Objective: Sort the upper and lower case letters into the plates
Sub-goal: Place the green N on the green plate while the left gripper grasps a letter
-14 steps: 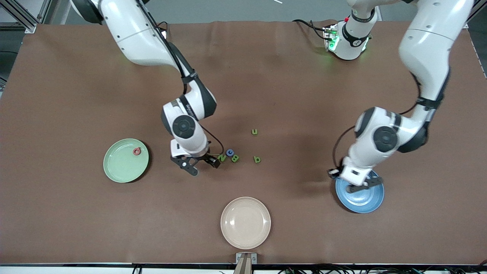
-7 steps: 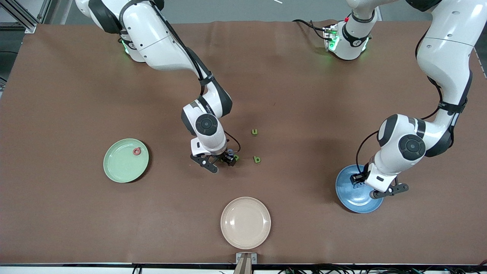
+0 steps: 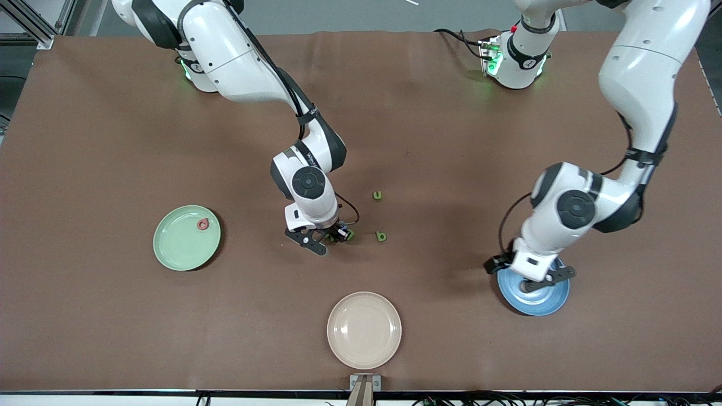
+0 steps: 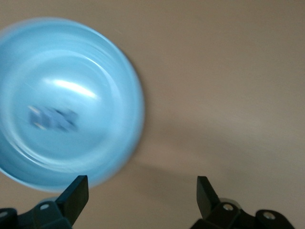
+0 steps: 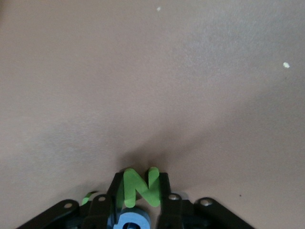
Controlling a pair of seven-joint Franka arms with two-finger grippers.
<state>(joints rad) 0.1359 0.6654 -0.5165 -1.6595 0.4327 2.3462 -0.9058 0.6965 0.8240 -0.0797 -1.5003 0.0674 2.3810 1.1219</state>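
Now right tool point(image 5: 138, 191) clamped on green N point(image 5: 139, 187); left tool point(image 4: 143, 191) apart over blue plate point(image 4: 119, 95) rim.

My right gripper point(image 5: 138, 193) is pinching a green letter N point(image 5: 139, 187) between my 2 black fingers point(image 5: 113, 195), just above the brown table point(image 5: 152, 76). A blue letter point(image 5: 133, 220) is sitting beside it.

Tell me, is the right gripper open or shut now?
Shut: the right gripper has its fingers clamped on the green letter N among the loose letters.
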